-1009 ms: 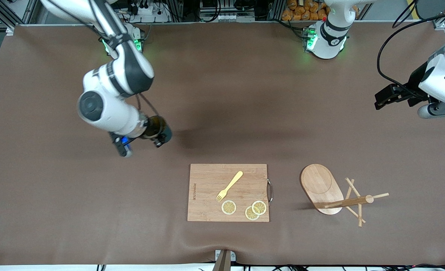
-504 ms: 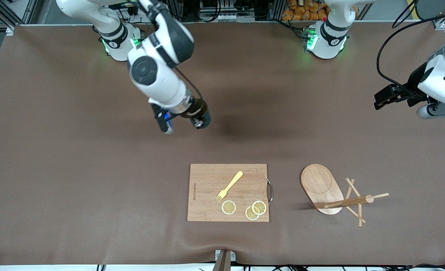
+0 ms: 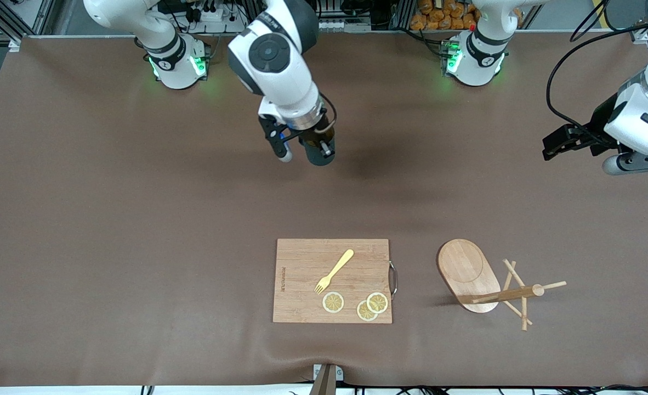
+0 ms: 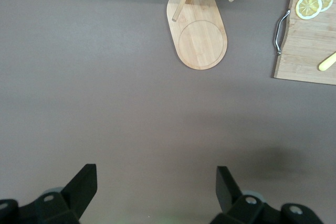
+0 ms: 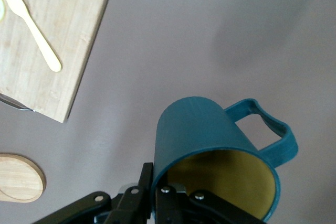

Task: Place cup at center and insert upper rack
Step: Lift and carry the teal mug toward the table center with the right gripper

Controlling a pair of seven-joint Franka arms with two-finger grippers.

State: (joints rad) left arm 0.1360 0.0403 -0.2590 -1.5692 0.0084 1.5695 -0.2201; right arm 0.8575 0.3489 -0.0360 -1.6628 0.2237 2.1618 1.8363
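The dark teal cup (image 3: 320, 154) hangs in my right gripper (image 3: 306, 149), held above the bare brown mat toward the robots' side of the table's middle. In the right wrist view the gripper (image 5: 157, 182) is shut on the wall of the cup (image 5: 205, 129), one finger inside the yellowish interior and one outside. The upper rack (image 3: 469, 271) stands upright on its base, its post and pegs (image 3: 513, 293) above the mat; it also shows in the left wrist view (image 4: 199, 35). My left gripper (image 3: 562, 142) waits open and empty (image 4: 157, 182) above the left arm's end of the table.
A wooden cutting board (image 3: 302, 296) lies beside the rack, nearer the front camera than the cup. It carries a yellow fork (image 3: 335, 270) and three lemon slices (image 3: 368, 306). The board also shows in the right wrist view (image 5: 68, 30).
My right arm has carried the cup from the right arm's end of the table toward the middle and nearer the robots' bases. The left arm has hardly moved.
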